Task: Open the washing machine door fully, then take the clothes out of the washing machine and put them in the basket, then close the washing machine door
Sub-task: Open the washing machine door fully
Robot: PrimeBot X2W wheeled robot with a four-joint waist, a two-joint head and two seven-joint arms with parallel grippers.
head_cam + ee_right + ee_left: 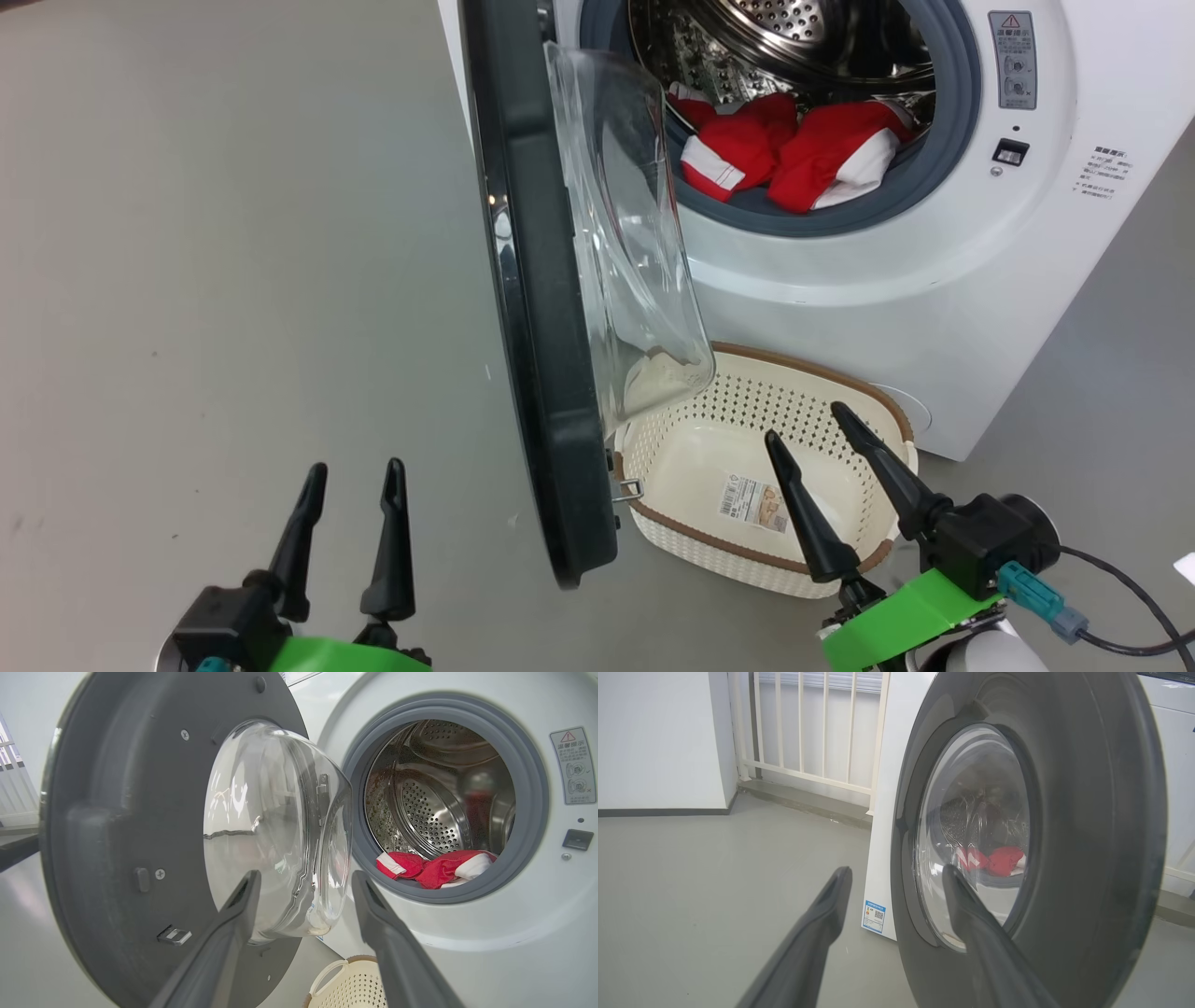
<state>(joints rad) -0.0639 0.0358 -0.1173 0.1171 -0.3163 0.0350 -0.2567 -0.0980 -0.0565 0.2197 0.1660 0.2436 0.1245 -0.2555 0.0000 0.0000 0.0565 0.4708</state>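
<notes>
The washing machine (934, 308) stands ahead with its door (541, 355) swung out toward me, edge-on, the clear glass bowl (625, 233) bulging to the right. Red and white clothes (794, 149) lie at the drum's front lip, also in the right wrist view as clothes (434, 868). The cream basket (738, 467) sits on the floor below the opening, holding nothing but its label. My left gripper (355, 481) is open, left of the door and apart from it. My right gripper (808, 420) is open above the basket, empty.
Grey floor (233, 280) spreads wide to the left of the door. A white railing (808, 728) and a white wall (654, 742) stand behind the machine in the left wrist view. A black cable (1130, 597) trails from my right wrist.
</notes>
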